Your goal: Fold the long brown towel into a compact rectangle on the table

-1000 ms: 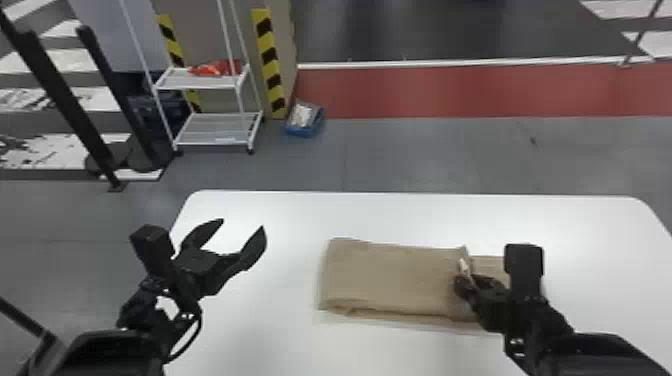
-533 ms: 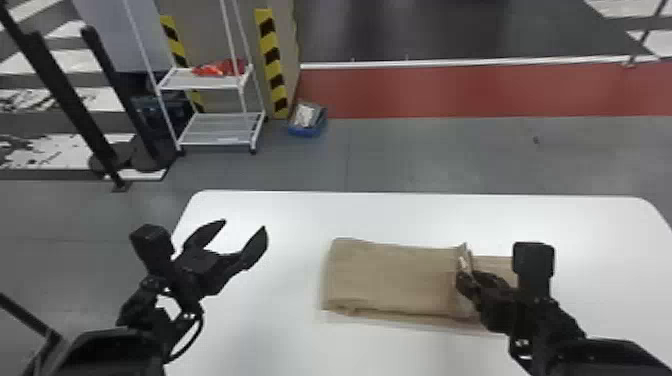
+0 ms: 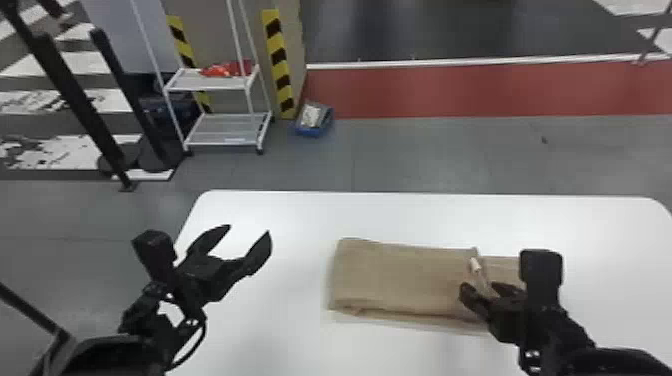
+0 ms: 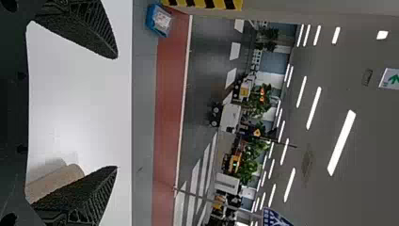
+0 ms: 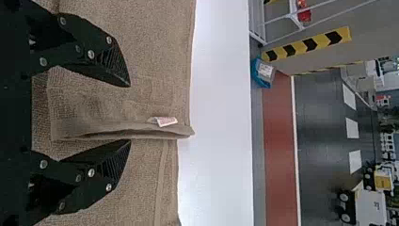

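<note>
The towel (image 3: 400,275) lies folded on the desk (image 3: 295,215) beneath the right hand (image 3: 481,289), whose spread fingers straddle its raised edge; the left hand (image 3: 250,230), also spread, has the towel to its right

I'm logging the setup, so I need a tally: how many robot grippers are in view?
2: the left gripper near the left side of the table, the right gripper at the brown towel.

Room beside towel (image 3: 400,277), raised flap (image 5: 113,127) — between right fingers (image 3: 473,301)
</note>
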